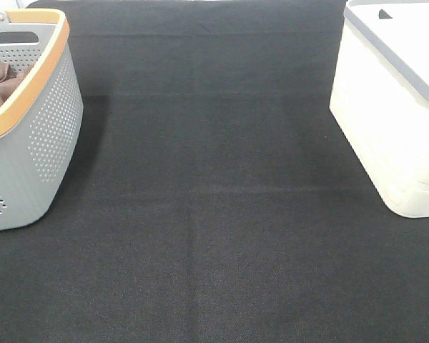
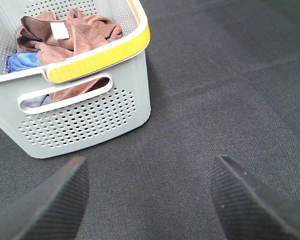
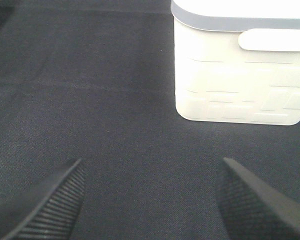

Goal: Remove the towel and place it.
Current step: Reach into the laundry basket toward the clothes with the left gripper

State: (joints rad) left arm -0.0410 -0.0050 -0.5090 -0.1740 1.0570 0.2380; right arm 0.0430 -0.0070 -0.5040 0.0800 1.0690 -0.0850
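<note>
The crumpled brown cloth towel [image 2: 75,32] lay inside the grey perforated plastic basket with the orange-yellow rim [image 1: 53,136]. A small white label [image 2: 60,31] showed on the towel's upper side. A part of the towel was visible through the handle slot in the basket wall. A blue cloth [image 2: 22,61] lay touching the towel in the same basket. In the high view only a brown edge of the towel appeared over the rim.

The basket stood at about ten o'clock on the desk covered with black woven fabric [image 1: 214,214]. A white rectangular plastic bin with a grey rim [image 1: 386,128] stood at about two o'clock, well apart from the basket, and the wide middle of the desk lay between them.

The black ribbed left fingers [image 2: 55,200] were spread wide and pinched nothing. Only desk fabric showed between them, and the basket was near in front of them. The black ribbed right fingers [image 3: 50,200] were also spread wide with nothing in them, and they faced the white bin. Neither pair touched the towel, and neither arm appeared in the high view.
</note>
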